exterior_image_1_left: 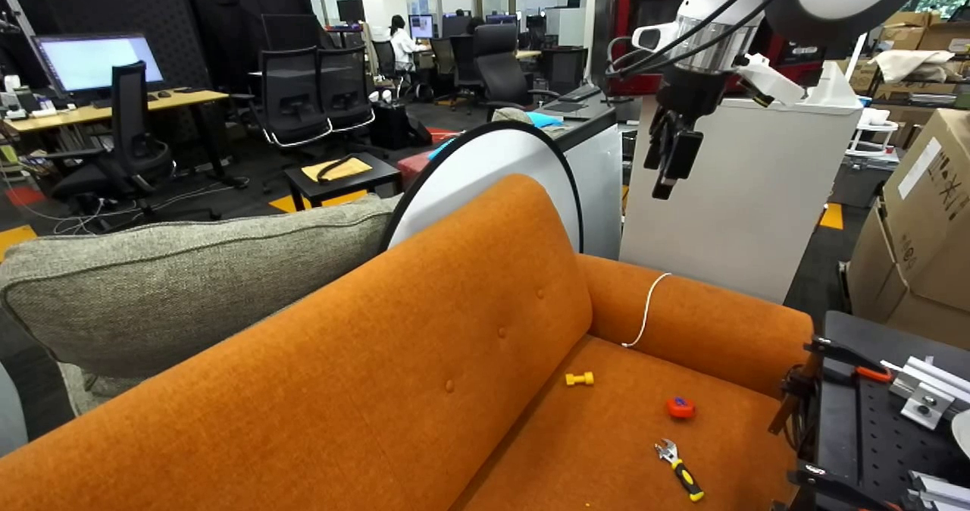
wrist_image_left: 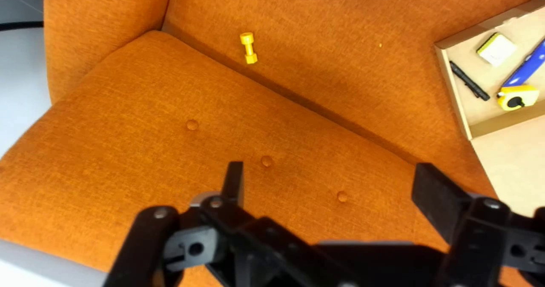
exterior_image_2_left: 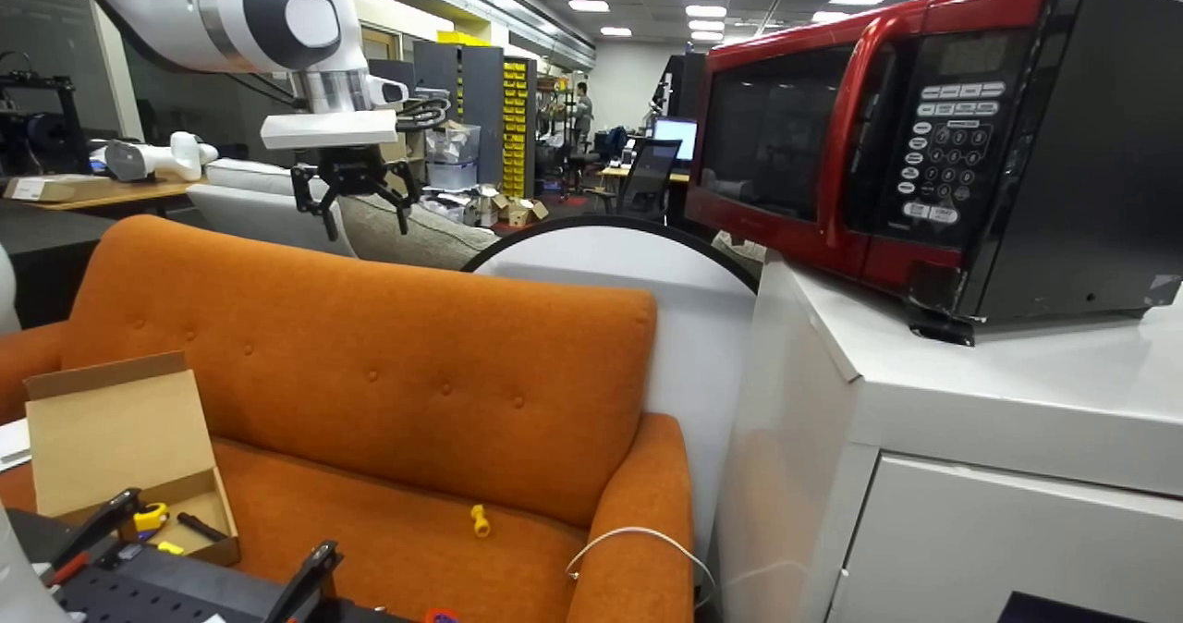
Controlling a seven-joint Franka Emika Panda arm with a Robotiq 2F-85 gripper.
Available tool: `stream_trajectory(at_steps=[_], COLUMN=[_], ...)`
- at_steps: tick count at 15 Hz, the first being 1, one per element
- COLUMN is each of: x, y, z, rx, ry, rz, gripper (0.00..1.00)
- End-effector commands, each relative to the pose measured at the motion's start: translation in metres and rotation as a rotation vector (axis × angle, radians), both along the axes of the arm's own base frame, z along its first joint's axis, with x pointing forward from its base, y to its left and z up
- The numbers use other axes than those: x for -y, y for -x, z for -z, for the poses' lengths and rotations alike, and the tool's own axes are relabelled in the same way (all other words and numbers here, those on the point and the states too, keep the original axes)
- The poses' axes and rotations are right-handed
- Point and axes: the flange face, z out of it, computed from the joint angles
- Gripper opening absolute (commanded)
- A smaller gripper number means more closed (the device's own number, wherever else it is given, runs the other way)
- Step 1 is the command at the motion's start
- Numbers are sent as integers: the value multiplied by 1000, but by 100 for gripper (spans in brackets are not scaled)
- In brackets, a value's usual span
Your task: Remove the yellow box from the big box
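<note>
In an exterior view my gripper (exterior_image_1_left: 667,171) hangs at two o'clock, and a yellow bolt (exterior_image_1_left: 580,379) lies near five on the orange sofa (exterior_image_1_left: 470,306). In an exterior view I see its fingers (exterior_image_2_left: 404,220) spread wide at ten, with the open cardboard box (exterior_image_2_left: 120,429) at eight. My wrist view has that box between two and three, holding a yellow tape measure (wrist_image_left: 527,95) and a yellow-edged white block (wrist_image_left: 497,49); I can't tell which the task means.
</note>
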Motion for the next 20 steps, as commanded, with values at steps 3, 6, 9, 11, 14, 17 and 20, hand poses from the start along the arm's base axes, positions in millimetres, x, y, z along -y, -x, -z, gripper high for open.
stream_trajectory(at_steps=[3, 6, 9, 11, 14, 17, 20], x=[-87, -139, -176, -188, -192, -189, -190], y=[-13, -17, -24, -27, -23, -26, -26], z=[35, 75, 114, 129, 134, 132, 132], rx=[-6, -49, -102, -145, -141, -136, -136], ry=[-57, -41, -45, -54, -41, -41, -41], rz=[-267, -438, -547, -600, -579, -582, -584], gripper=[100, 100, 100, 100, 100, 100, 100])
